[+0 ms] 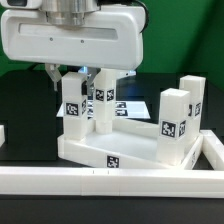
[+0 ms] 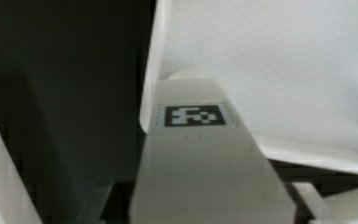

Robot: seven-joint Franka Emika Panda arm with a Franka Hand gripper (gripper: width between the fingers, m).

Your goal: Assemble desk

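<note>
The desk slab [image 1: 128, 150] lies flat on the black table, a white rectangle with a raised rim. Two legs stand on it at the exterior view's right [image 1: 172, 122] [image 1: 193, 100], and another [image 1: 101, 100] stands near the middle. My gripper [image 1: 73, 78] comes down from above onto a further white tagged leg [image 1: 72, 104] at the slab's left front corner. That leg stays upright on the slab. In the wrist view this leg [image 2: 202, 160] fills the gap of the gripper [image 2: 208, 205], with a finger [image 2: 119, 203] on each side, shut on it.
A long white border rail [image 1: 110, 183] runs along the front and turns up the exterior view's right side [image 1: 212, 150]. The marker board [image 1: 130, 106] lies flat behind the slab. The arm's big white housing [image 1: 70, 40] hangs over the back left.
</note>
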